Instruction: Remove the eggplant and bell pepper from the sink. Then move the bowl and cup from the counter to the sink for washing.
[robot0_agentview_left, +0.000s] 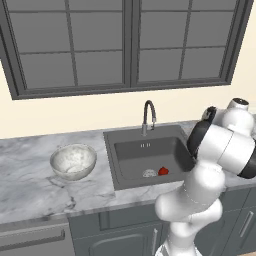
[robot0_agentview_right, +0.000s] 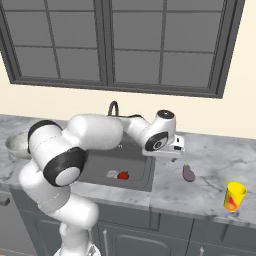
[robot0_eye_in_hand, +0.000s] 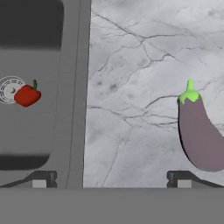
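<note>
cream wall (robot0_agentview_left: 75, 117), dark-framed window (robot0_agentview_left: 125, 45), dark grey cabinets (robot0_agentview_left: 120, 227) below

Eggplant (robot0_eye_in_hand: 199, 133) cropped at frame edge

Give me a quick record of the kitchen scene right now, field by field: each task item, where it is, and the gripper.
eggplant: on the counter, right of the sink
bell pepper: in the sink, beside the drain
bowl: on the counter, left of the sink
cup: on the counter, far right
gripper: open, empty, above the counter beside the eggplant
</note>
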